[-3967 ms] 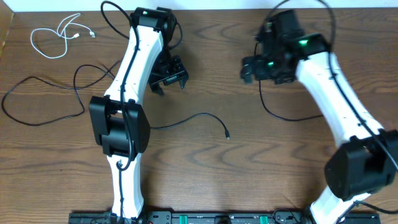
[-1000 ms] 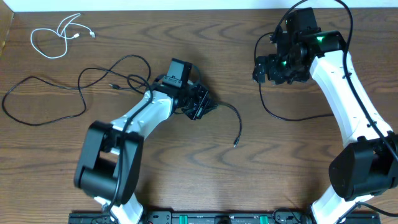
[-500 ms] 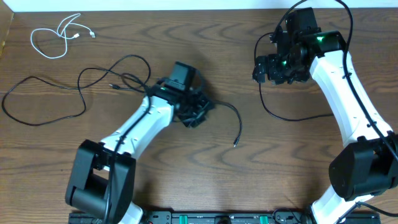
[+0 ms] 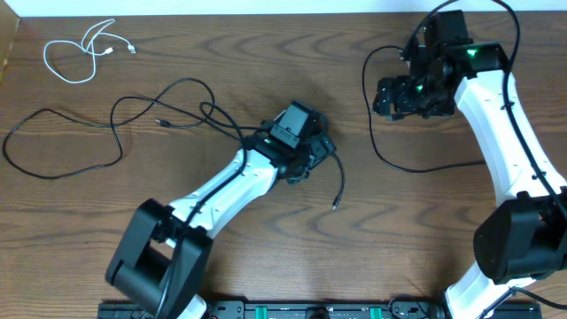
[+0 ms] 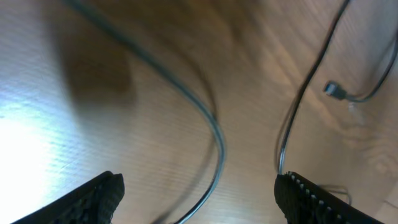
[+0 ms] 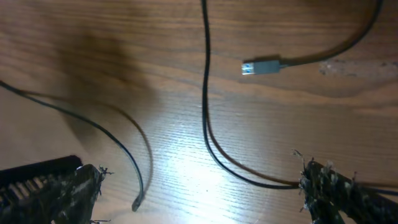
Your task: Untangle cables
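Black and thin, the nearest cable (image 4: 342,179) is laid on the wooden counter (image 4: 399,248) just beside the left jaws, its free end running toward the robot's base to a small plug (image 4: 335,206). In the left wrist view it is seen curving lengthwise between the spread, empty fingers (image 5: 102,193). The right jaws, likewise spread and empty, are held well apart from it; the left arm is judged nearer.
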Available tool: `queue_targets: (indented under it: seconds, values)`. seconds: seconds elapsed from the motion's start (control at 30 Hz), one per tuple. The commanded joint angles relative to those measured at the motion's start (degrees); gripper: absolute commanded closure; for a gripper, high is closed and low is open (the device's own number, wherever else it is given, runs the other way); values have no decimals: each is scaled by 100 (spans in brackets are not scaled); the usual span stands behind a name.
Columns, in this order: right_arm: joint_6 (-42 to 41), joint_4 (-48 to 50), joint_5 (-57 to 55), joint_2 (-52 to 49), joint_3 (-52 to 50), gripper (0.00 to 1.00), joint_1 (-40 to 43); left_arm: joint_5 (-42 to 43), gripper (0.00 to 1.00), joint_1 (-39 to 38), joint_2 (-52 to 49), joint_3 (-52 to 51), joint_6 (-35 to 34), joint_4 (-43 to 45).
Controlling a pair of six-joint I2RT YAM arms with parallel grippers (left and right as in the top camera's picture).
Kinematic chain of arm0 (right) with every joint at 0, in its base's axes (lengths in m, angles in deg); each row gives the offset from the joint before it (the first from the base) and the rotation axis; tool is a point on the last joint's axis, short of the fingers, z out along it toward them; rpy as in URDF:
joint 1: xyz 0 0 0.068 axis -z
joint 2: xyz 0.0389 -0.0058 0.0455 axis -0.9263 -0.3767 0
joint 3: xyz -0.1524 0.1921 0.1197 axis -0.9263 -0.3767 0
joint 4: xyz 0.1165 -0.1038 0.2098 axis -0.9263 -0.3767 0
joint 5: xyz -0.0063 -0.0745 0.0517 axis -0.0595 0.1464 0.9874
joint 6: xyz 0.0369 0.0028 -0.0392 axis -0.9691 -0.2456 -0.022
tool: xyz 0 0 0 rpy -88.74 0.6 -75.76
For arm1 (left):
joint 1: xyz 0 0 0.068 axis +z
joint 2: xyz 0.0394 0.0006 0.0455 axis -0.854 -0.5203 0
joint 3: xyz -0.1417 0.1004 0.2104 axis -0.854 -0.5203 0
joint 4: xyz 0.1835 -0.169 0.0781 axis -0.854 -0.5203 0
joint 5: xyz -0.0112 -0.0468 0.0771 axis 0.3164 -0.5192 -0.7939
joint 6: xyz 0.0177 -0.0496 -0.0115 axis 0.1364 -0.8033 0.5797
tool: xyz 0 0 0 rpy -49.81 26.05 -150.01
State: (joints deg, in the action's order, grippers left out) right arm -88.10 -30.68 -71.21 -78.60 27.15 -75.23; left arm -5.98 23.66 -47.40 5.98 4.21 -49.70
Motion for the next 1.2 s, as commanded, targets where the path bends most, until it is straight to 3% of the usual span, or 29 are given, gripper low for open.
queue_targets:
  seconds: [0.0, 0.27, 0.33, 0.43, 0.97, 1.1, 1.17]
  values:
    - [-59, -4, 39, 87, 72, 1, 28, -195, 18, -140, -363, -9, -55, 297]
    - [-57, -9, 177, 87, 72, 1, 31, -203, 18, -245, -758, -9, -55, 695]
    - [-57, -4, 184, 87, 72, 1, 28, -195, 22, -249, -811, -9, -57, 813]
    - [-57, -9, 184, 87, 72, 1, 28, -197, 40, -284, -837, -9, -57, 960]
    - [-59, -13, 184, 87, 72, 1, 13, -345, 42, -468, -1058, -9, -229, 1174]
    - [-57, -22, 184, 87, 72, 1, 13, -350, 61, -470, -1067, -9, -229, 1176]
    - [-57, -35, 184, 87, 72, 1, 13, -350, 81, -470, -1067, -9, -225, 1176]
